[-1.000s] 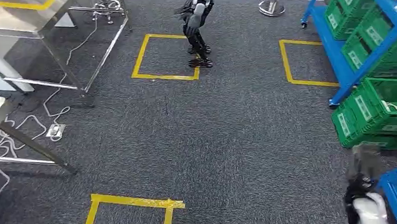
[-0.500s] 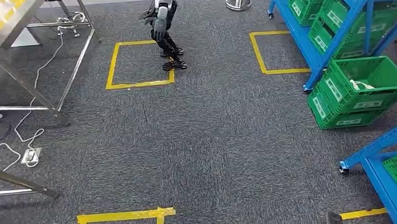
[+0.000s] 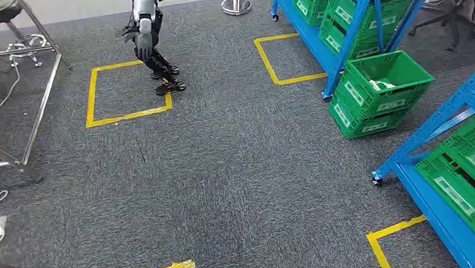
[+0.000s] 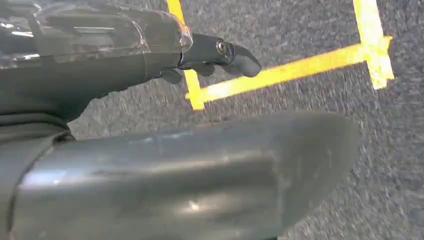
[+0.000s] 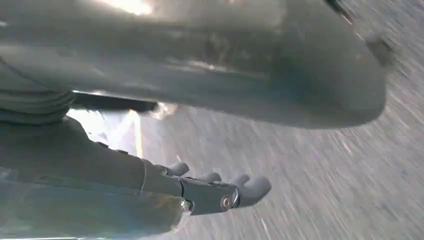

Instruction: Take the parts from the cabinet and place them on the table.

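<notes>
Dark grey speckled carpet (image 3: 249, 170) covers the floor, marked with squares of yellow tape (image 3: 125, 91). In the head view, blue shelving (image 3: 340, 36) stands along the right side, loaded with green crates (image 3: 363, 4), and two stacked green crates sit on the carpet beside the rack with something pale, perhaps a part, lying inside. A second blue rack (image 3: 447, 196) with more green crates is nearer, at lower right. Another humanoid robot (image 3: 150, 40) stands at the corner of a taped square, and metal table legs (image 3: 37, 101) show at the left. In the left wrist view, the left hand (image 4: 210, 55) hangs above yellow tape on the carpet, its dark fingers extended with nothing in them. In the right wrist view, the right hand (image 5: 215, 192) is likewise empty, fingers slightly apart over blurred carpet.
</notes>
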Controlling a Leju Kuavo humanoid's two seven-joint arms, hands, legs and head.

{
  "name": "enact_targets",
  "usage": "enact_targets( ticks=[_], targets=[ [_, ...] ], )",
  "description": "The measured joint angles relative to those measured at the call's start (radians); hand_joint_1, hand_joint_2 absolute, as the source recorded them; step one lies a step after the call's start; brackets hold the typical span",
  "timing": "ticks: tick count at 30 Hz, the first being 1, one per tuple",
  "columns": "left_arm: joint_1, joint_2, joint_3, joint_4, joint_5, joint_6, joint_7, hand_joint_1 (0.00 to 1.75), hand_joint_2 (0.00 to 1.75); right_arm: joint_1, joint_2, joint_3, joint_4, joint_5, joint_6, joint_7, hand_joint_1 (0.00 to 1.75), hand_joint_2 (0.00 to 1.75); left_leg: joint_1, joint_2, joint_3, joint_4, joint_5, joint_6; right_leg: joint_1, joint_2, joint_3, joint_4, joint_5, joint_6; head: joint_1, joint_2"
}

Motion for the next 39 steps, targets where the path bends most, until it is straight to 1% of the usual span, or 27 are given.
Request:
enact_targets(
  ticks=[1, 2, 3, 5, 6, 7, 8, 10, 11, 12, 13, 15, 16, 18, 20, 21, 22, 23, 24, 26, 28, 29, 31, 34, 37, 38, 39],
  targets=[
    [-0.003, 0.001, 0.0, 0.0, -0.002, 0.0, 0.003, 0.0, 1.75, 0.001, 0.011, 0.002, 0.005, -0.007, 0.008, 0.007, 0.0, 0.0, 0.004, 0.015, 0.004, -0.008, 0.006, 0.006, 0.001, -0.024, -0.003, 0.015, -0.012, 0.002, 0.002, 0.0],
    [-0.005, 0.003, 0.0, 0.0, -0.007, 0.0, 0.004, 0.0, 1.75, 0.002, 0.02, 0.003, 0.008, -0.009, 0.011, 0.012, 0.0, 0.0, 0.003, 0.024, 0.005, -0.01, 0.006, 0.008, 0.001, -0.061, -0.02, 0.052, -0.044, 0.007, 0.014, 0.0],
    [-0.004, 0.004, 0.0, 0.0, -0.012, 0.003, 0.006, 0.0, 1.75, 0.0, 0.027, 0.006, 0.01, -0.013, 0.011, 0.013, 0.0, 0.0, 0.002, 0.039, 0.006, -0.01, 0.006, 0.012, -0.001, -0.084, -0.051, 0.122, -0.087, 0.013, 0.025, 0.0],
    [-0.004, 0.007, -0.002, 0.0, -0.021, 0.008, 0.019, 0.0, 1.75, -0.002, 0.043, 0.01, 0.011, -0.018, 0.018, 0.013, 0.0, 0.0, 0.001, 0.069, 0.003, -0.009, 0.005, 0.012, -0.003, -0.105, -0.119, 0.274, -0.158, 0.022, 0.029, 0.0],
    [-0.005, 0.009, -0.003, 0.001, -0.026, 0.01, 0.032, 0.0, 1.75, 0.0, 0.051, 0.011, 0.012, -0.022, 0.023, 0.013, 0.0, 0.0, 0.001, 0.082, 0.003, -0.009, 0.004, 0.011, -0.006, -0.109, -0.133, 0.31, -0.163, 0.025, 0.032, 0.0],
    [-0.006, 0.01, -0.005, 0.001, -0.032, 0.011, 0.044, 0.0, 1.75, 0.001, 0.055, 0.014, 0.015, -0.027, 0.026, 0.013, 0.0, 0.0, 0.001, 0.092, 0.003, -0.009, 0.003, 0.009, -0.008, -0.112, -0.122, 0.298, -0.146, 0.026, 0.035, 0.0],
    [-0.007, 0.012, -0.007, 0.0, -0.039, 0.016, 0.062, 0.0, 1.75, 0.003, 0.059, 0.018, 0.018, -0.03, 0.028, 0.013, 0.0, 0.0, 0.001, 0.1, 0.004, -0.009, 0.002, 0.008, -0.011, -0.114, -0.091, 0.243, -0.111, 0.025, 0.037, 0.0],
    [-0.012, 0.013, -0.014, 0.0, -0.055, 0.035, 0.103, 0.0, 1.75, 0.005, 0.063, 0.019, 0.021, -0.033, 0.03, 0.017, 0.0, 0.0, 0.001, 0.104, 0.01, -0.009, -0.002, 0.001, -0.01, -0.118, 0.012, 0.057, -0.028, 0.016, 0.043, 0.0],
    [-0.015, 0.013, -0.02, 0.0, -0.063, 0.043, 0.123, 0.0, 1.75, 0.004, 0.064, 0.019, 0.021, -0.033, 0.03, 0.024, 0.0, 0.0, 0.0, 0.106, 0.009, -0.009, -0.004, -0.003, -0.008, -0.121, 0.038, 0.005, -0.032, 0.01, 0.047, 0.0],
    [-0.019, 0.014, -0.025, 0.0, -0.066, 0.045, 0.134, 0.0, 1.75, 0.005, 0.064, 0.021, 0.023, -0.033, 0.032, 0.028, 0.0, 0.0, -0.004, 0.105, 0.006, -0.005, -0.005, -0.009, -0.005, -0.122, 0.046, -0.012, -0.037, 0.006, 0.047, 0.0],
    [-0.021, 0.015, -0.026, 0.0, -0.067, 0.045, 0.145, 0.0, 1.75, 0.005, 0.066, 0.025, 0.025, -0.033, 0.033, 0.034, 0.0, 0.0, -0.003, 0.105, 0.005, -0.007, -0.001, -0.015, -0.003, -0.124, 0.044, -0.008, -0.038, 0.003, 0.044, 0.0],
    [-0.02, 0.016, -0.032, 0.0, -0.071, 0.045, 0.151, 0.0, 1.75, 0.006, 0.074, 0.027, 0.026, -0.034, 0.034, 0.039, 0.0, 0.0, -0.005, 0.096, 0.001, 0.01, -0.011, 0.003, -0.006, -0.127, 0.045, -0.004, -0.038, 0.016, 0.039, 0.0],
    [-0.02, 0.016, -0.033, 0.0, -0.071, 0.045, 0.151, 0.0, 1.75, 0.006, 0.074, 0.027, 0.029, -0.034, 0.034, 0.039, 0.0, 0.0, -0.004, 0.09, -0.006, 0.023, -0.015, 0.002, -0.004, -0.13, 0.037, 0.012, -0.047, 0.011, 0.034, 0.0],
    [-0.02, 0.016, -0.038, 0.0, -0.072, 0.045, 0.154, 0.0, 1.75, 0.006, 0.073, 0.027, 0.031, -0.035, 0.034, 0.04, 0.0, 0.0, -0.003, 0.085, -0.024, 0.07, -0.042, -0.016, -0.004, -0.133, 0.015, 0.065, -0.075, 0.005, 0.031, 0.0],
    [-0.02, 0.019, -0.041, 0.0, -0.074, 0.045, 0.158, 0.0, 1.75, 0.005, 0.077, 0.027, 0.032, -0.036, 0.034, 0.04, 0.0, 0.0, -0.003, 0.082, -0.042, 0.118, -0.069, -0.016, -0.004, -0.135, -0.003, 0.117, -0.104, 0.001, 0.026, 0.0],
    [-0.019, 0.02, -0.043, 0.001, -0.074, 0.045, 0.16, 0.0, 1.75, 0.004, 0.078, 0.027, 0.034, -0.036, 0.034, 0.04, 0.0, 0.0, -0.003, 0.079, -0.038, 0.119, -0.069, -0.01, -0.004, -0.137, 0.002, 0.115, -0.106, 0.002, 0.023, 0.0],
    [-0.02, 0.022, -0.046, 0.0, -0.074, 0.045, 0.16, 0.0, 1.75, 0.003, 0.08, 0.027, 0.034, -0.036, 0.034, 0.04, 0.0, 0.0, -0.003, 0.076, -0.041, 0.12, -0.066, 0.005, -0.003, -0.138, 0.001, 0.115, -0.106, 0.002, 0.016, 0.0],
    [-0.02, 0.023, -0.049, 0.0, -0.073, 0.045, 0.16, 0.0, 1.75, 0.0, 0.08, 0.028, 0.034, -0.037, 0.033, 0.039, 0.0, 0.0, -0.003, 0.075, -0.042, 0.123, -0.072, 0.006, -0.002, -0.138, -0.001, 0.118, -0.107, 0.002, 0.014, 0.0],
    [-0.018, 0.023, -0.049, 0.0, -0.07, 0.043, 0.161, 0.0, 1.75, -0.002, 0.081, 0.029, 0.034, -0.037, 0.027, 0.036, 0.0, 0.0, -0.002, 0.073, -0.042, 0.123, -0.072, 0.004, 0.0, -0.138, -0.001, 0.12, -0.108, 0.0, 0.012, 0.0],
    [-0.017, 0.023, -0.049, 0.0, -0.049, 0.041, 0.16, 0.0, 1.75, -0.002, 0.08, 0.033, 0.034, -0.037, -0.006, 0.013, 0.0, 0.0, 0.0, 0.073, -0.043, 0.125, -0.079, -0.017, 0.0, -0.138, -0.003, 0.126, -0.112, -0.005, 0.012, 0.0],
    [-0.013, 0.024, -0.049, 0.001, -0.042, 0.042, 0.16, 0.0, 1.75, -0.002, 0.08, 0.034, 0.034, -0.036, -0.042, -0.01, 0.0, 0.0, 0.0, 0.072, -0.045, 0.127, -0.079, -0.018, 0.0, -0.137, -0.005, 0.128, -0.115, -0.001, 0.008, 0.0],
    [-0.01, 0.025, -0.049, 0.001, -0.041, 0.043, 0.16, 0.0, 1.75, -0.001, 0.08, 0.034, 0.034, -0.036, -0.049, -0.015, 0.0, 0.0, 0.0, 0.072, -0.046, 0.129, -0.079, -0.019, 0.001, -0.137, -0.006, 0.13, -0.116, -0.002, 0.01, 0.0],
    [-0.007, 0.026, -0.049, 0.001, -0.041, 0.043, 0.159, 0.0, 1.75, 0.0, 0.079, 0.035, 0.035, -0.036, -0.053, -0.021, 0.0, 0.0, 0.001, 0.073, -0.051, 0.133, -0.073, -0.029, 0.001, -0.137, -0.01, 0.133, -0.112, -0.008, 0.011, 0.0],
    [-0.007, 0.026, -0.049, 0.001, -0.042, 0.057, 0.153, 0.0, 1.75, -0.001, 0.079, 0.042, 0.035, -0.036, -0.069, -0.031, 0.0, 0.0, 0.001, 0.073, -0.067, 0.137, -0.066, -0.019, 0.001, -0.137, -0.023, 0.133, -0.107, -0.003, 0.01, 0.0],
    [-0.007, 0.027, -0.049, 0.001, -0.049, 0.078, 0.146, 0.0, 1.75, -0.006, 0.078, 0.044, 0.035, -0.036, -0.081, -0.041, 0.0, 0.0, 0.001, 0.073, -0.088, 0.137, -0.056, -0.022, 0.001, -0.137, -0.043, 0.133, -0.097, -0.006, 0.01, 0.0],
    [-0.007, 0.028, -0.049, 0.001, -0.049, 0.08, 0.145, 0.0, 1.75, -0.007, 0.078, 0.044, 0.035, -0.036, -0.083, -0.042, 0.0, 0.0, 0.0, 0.073, -0.094, 0.137, -0.053, -0.017, 0.001, -0.137, -0.05, 0.133, -0.092, -0.003, 0.01, 0.0],
    [-0.008, 0.029, -0.049, 0.0, -0.05, 0.08, 0.145, 0.0, 1.75, -0.008, 0.078, 0.044, 0.035, -0.036, -0.084, -0.044, 0.0, 0.0, 0.0, 0.073, -0.1, 0.137, -0.051, -0.018, 0.001, -0.137, -0.056, 0.133, -0.091, -0.006, 0.011, 0.0]
  ],
)
